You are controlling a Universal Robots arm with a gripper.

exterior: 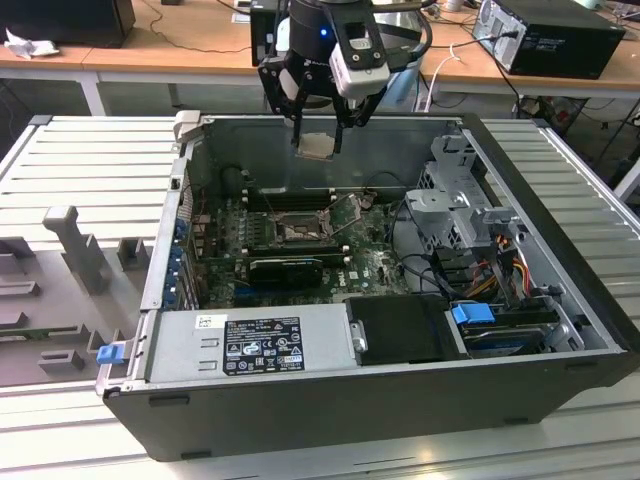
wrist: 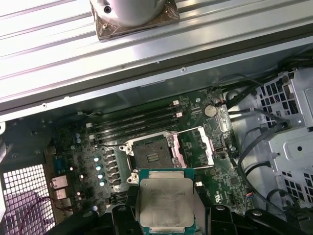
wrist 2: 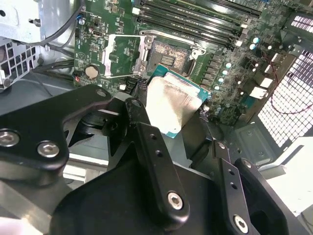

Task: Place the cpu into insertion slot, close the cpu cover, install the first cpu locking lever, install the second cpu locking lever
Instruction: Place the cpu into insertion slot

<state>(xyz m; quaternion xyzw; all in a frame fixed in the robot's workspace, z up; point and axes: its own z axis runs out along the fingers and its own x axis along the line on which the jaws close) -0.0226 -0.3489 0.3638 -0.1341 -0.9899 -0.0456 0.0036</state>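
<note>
My gripper (exterior: 319,141) hangs over the open computer case, shut on the cpu (exterior: 318,147), a small square chip with a silver face. In both wrist views the cpu (wrist 2: 172,98) (wrist: 166,199) sits between the black fingers (wrist 2: 142,122), held above the motherboard. The insertion slot (exterior: 298,231) (wrist 2: 168,57) (wrist: 152,154) lies below it, uncovered, with its pin field showing. The cpu cover (wrist 2: 123,55) (wrist: 196,146) stands swung open beside the slot.
Memory slots (wrist: 134,122) run along the slot's far side and a black expansion card (exterior: 285,268) lies on its near side. The power supply (exterior: 250,345), drive cage (exterior: 460,210) and case walls (exterior: 165,240) surround the board. My own base (wrist: 132,14) rests on the table.
</note>
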